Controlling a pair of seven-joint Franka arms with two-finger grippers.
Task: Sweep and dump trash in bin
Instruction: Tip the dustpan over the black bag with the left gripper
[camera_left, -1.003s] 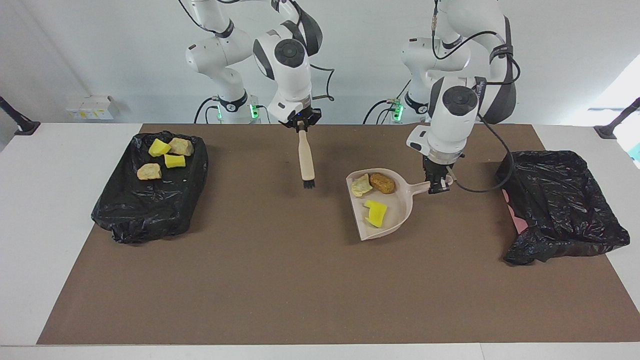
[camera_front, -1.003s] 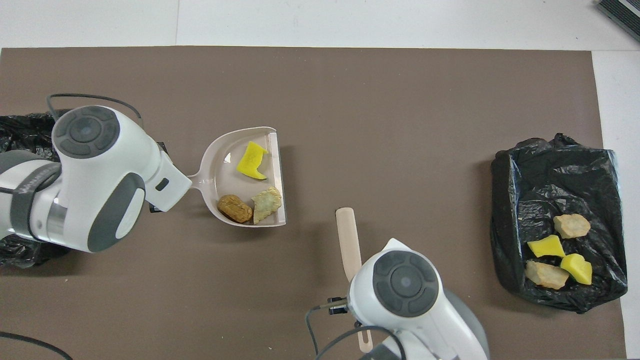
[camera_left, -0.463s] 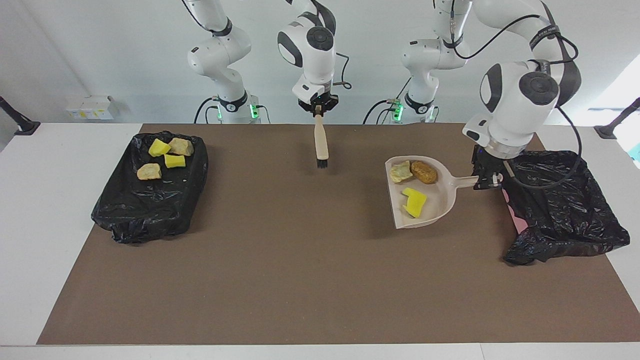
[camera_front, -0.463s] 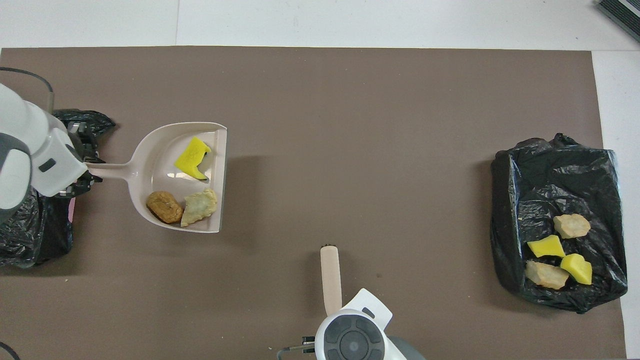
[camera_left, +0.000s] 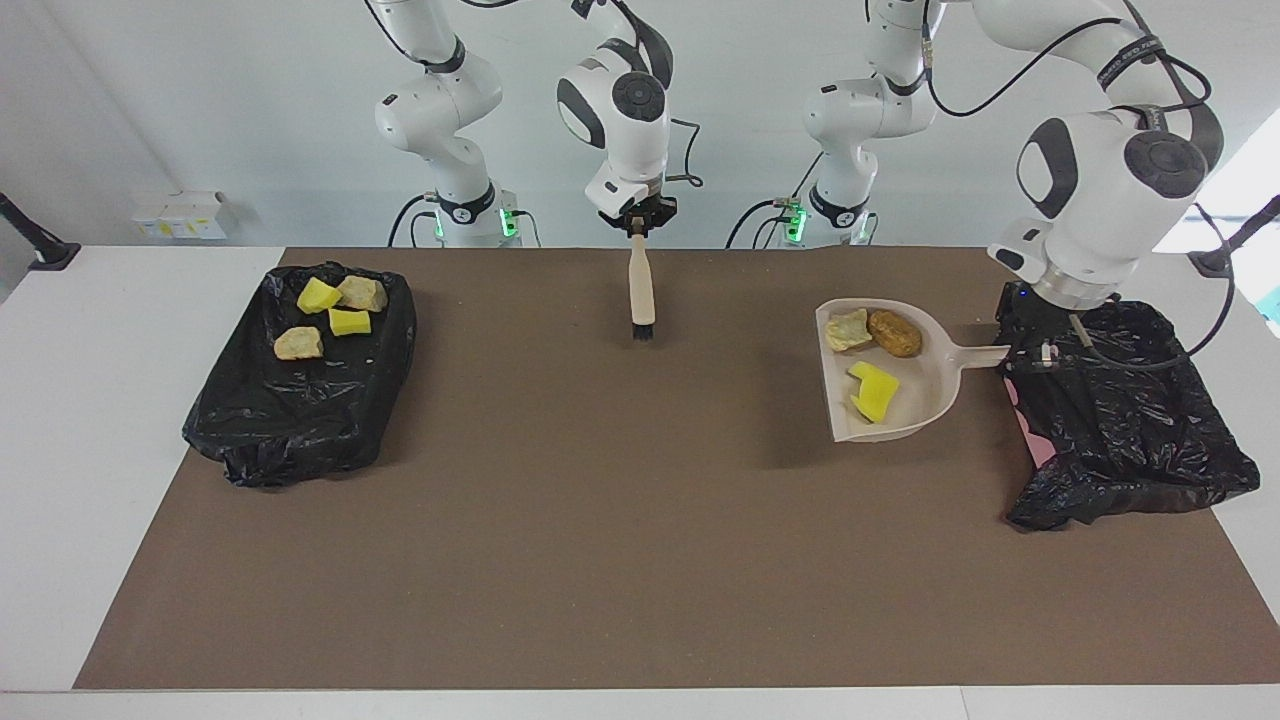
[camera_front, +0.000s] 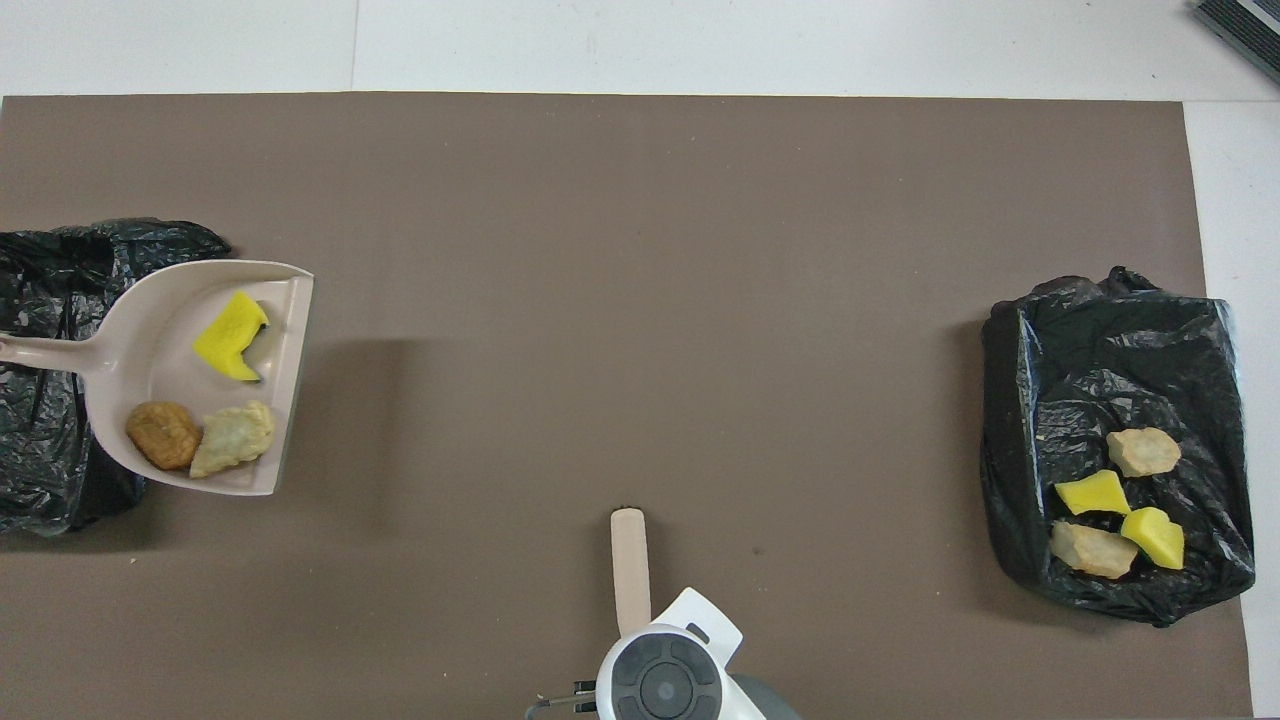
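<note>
two white robot arms work at a table covered by a brown mat (camera_left: 600, 560). the left gripper (camera_left: 1030, 352) is clamped on the handle of a beige dustpan (camera_left: 935, 395), holding it raised in the air beside the edge of a black bin (camera_left: 1130, 430) at the left arm's end of the table; the gripper itself is over that bin's rim. the pan looks roughly level. in it lie three pieces of trash: a yellow sponge chunk (camera_left: 872, 390), a brown peanut-shaped lump (camera_left: 895, 333) and a pale lump (camera_left: 848, 329), the last two touching each other at the side nearer the robots.

the right gripper (camera_left: 637, 222) is closed on a brush (camera_left: 641, 290), which is held roughly level with its dark bristles down, over the mat's middle near the robots' edge.

a second black bin (camera_left: 300, 400) sits at the right arm's end of the table. four more scraps (camera_left: 335, 310) rest on it, two yellow and two pale, clustered close together.
</note>
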